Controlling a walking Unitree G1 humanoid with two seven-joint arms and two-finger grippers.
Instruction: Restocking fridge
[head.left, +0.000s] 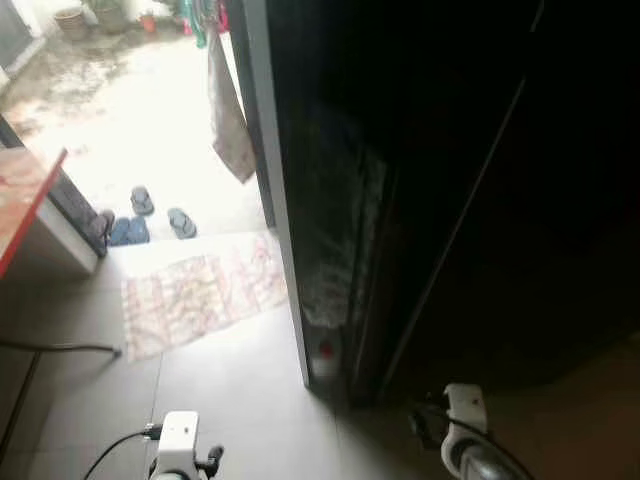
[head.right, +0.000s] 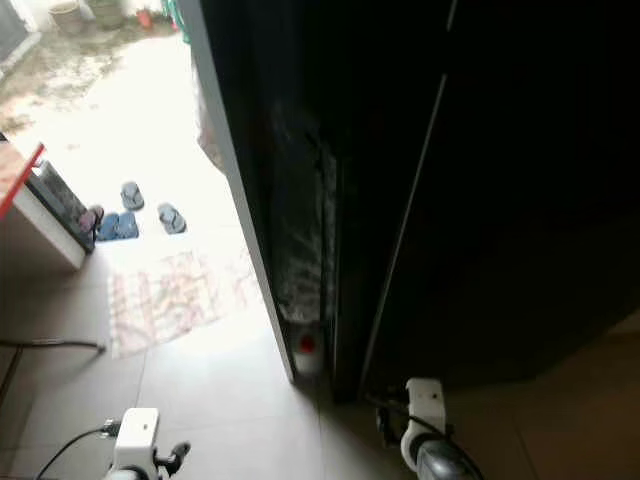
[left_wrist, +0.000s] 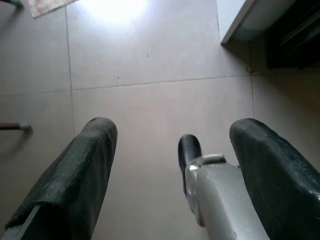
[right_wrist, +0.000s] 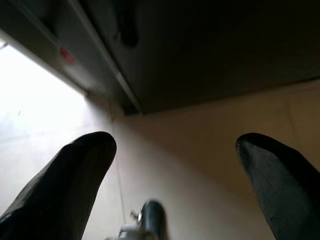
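Observation:
A tall dark unit (head.left: 480, 180) fills the right side of the eye views, its front lost in deep shadow. A pale grey upright edge (head.left: 280, 200) runs down its left side to the floor, with a small red mark (head.left: 325, 350) near the bottom. No goods for stocking can be made out. My left arm (head.left: 178, 440) and right arm (head.left: 465, 420) hang low over the tiled floor. The left gripper (left_wrist: 175, 127) is open with nothing between its black fingers (left_wrist: 85, 165). The right gripper (right_wrist: 175, 140) is open too, empty, facing the unit's dark base.
A patterned mat (head.left: 200, 290) lies on the tiles at the bright doorway, with several sandals (head.left: 140, 215) beyond it. A red-topped table (head.left: 25, 190) stands at the left, a thin metal leg (head.left: 60, 348) below it. A cloth (head.left: 230, 120) hangs by the grey edge.

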